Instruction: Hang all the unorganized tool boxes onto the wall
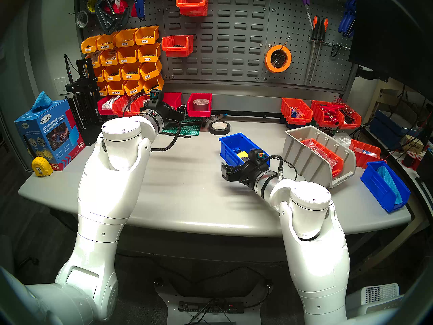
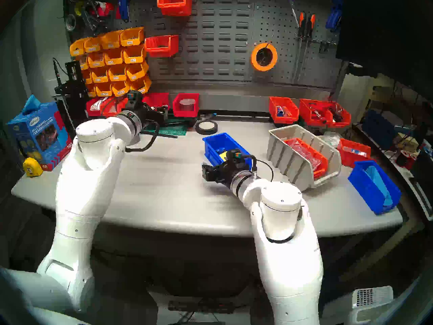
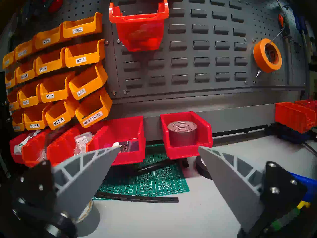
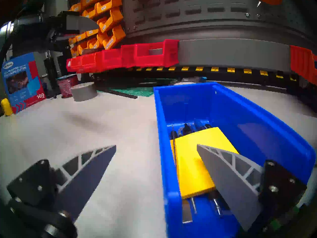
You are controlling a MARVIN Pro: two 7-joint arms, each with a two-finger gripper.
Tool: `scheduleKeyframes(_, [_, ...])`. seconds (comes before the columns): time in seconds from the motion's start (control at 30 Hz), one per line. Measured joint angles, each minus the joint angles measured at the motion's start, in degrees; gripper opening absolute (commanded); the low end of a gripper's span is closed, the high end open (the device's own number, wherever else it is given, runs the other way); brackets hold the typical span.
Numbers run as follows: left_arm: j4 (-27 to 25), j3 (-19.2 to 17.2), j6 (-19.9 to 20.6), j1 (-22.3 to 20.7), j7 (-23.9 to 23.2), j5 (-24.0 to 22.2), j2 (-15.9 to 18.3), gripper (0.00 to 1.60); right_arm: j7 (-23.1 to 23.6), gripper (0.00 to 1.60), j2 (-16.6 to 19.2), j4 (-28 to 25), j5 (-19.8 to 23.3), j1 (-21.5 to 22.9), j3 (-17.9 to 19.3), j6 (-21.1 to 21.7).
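Observation:
A blue tool box (image 1: 234, 145) with a yellow pad (image 4: 193, 157) stands mid-table. My right gripper (image 4: 156, 145) is open astride its left wall, one finger over the pad and the other outside above the table. My left gripper (image 3: 158, 145) is open and empty, facing two red tool boxes at the foot of the wall (image 1: 234, 47). One of them (image 3: 187, 146) holds a grey tape roll; the other (image 3: 127, 129) sits to its left. A beige-grey ribbed box (image 1: 302, 153) lies at the right. Two red boxes (image 1: 178, 45) hang on the louvred panel.
Yellow-orange labelled bins (image 1: 124, 59) fill the wall's left. A black tape roll (image 1: 219, 127) and a green cutting mat (image 1: 185, 128) lie near the back. A second blue bin (image 1: 384, 186) sits at the right edge, orange-red bins (image 1: 321, 112) behind it, and a cloth carton (image 1: 46, 134) at the left.

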Motion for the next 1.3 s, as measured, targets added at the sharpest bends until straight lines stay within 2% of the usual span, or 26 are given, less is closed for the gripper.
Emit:
scheduleKeyframes(0.2, [0.00, 0.08, -0.03, -0.01, 0.14, -0.19, 0.13, 1.60, -2.28, 0.00, -0.34, 2.37, 0.87, 1.78, -1.14, -1.53])
scheduleKeyframes(0.47, [0.00, 0.18, -0.06, -0.03, 0.27, -0.38, 0.25, 1.60, -4.63, 0.00, -0.47, 2.30, 0.61, 2.11, -1.80, -1.98])
scheduleKeyframes(0.87, [0.00, 0.31, -0.09, -0.05, 0.51, -0.67, 0.44, 1.60, -6.97, 0.00, -0.52, 1.48, -1.74, 3.41, -2.15, -0.91])
scheduleKeyframes(1.3, [0.00, 0.44, -0.11, -0.06, 0.75, -0.98, 0.64, 1.60, -7.64, 0.00, -0.48, 2.03, -3.24, 7.62, -2.08, 0.01])
